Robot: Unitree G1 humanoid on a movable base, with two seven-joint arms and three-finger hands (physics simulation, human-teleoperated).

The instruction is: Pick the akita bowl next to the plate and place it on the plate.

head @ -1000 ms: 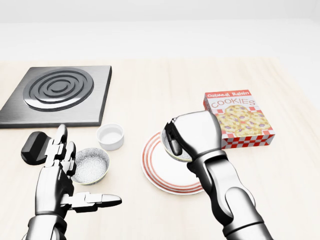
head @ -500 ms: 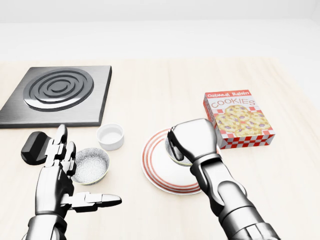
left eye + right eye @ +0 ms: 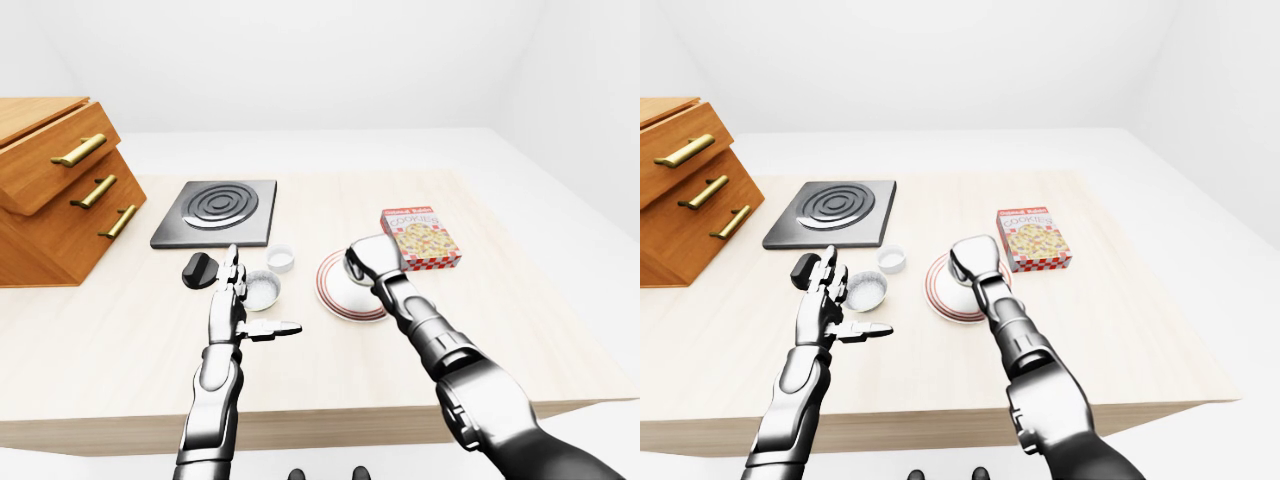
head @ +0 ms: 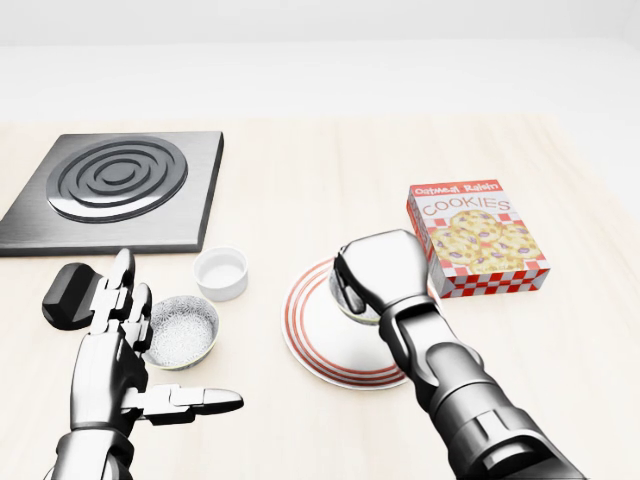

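Observation:
A white plate with red rings [image 4: 318,352] lies in the lower middle of the head view. My right hand [image 4: 352,290] hangs over its upper part, fingers curled down and shut round a small pale akita bowl [image 4: 360,314]. Only a sliver of the bowl's rim shows under the fingers, and I cannot tell whether it rests on the plate. My left hand [image 4: 160,352] stands open at the lower left, thumb out to the right and nothing in it. A grey speckled bowl [image 4: 186,330] sits right beside its fingers.
A white ramekin [image 4: 221,272] stands left of the plate. The cookies box [image 4: 480,238] lies close to the plate's right. A black knob-like object [image 4: 68,292] lies beside the left hand. The burner plate [image 4: 120,185] is at upper left, and the wooden drawer cabinet [image 3: 50,190] at far left.
My right hand sank onto the plate with the bowl, then shifted slightly up and left, and its forearm swung in lower. The left hand has not moved.

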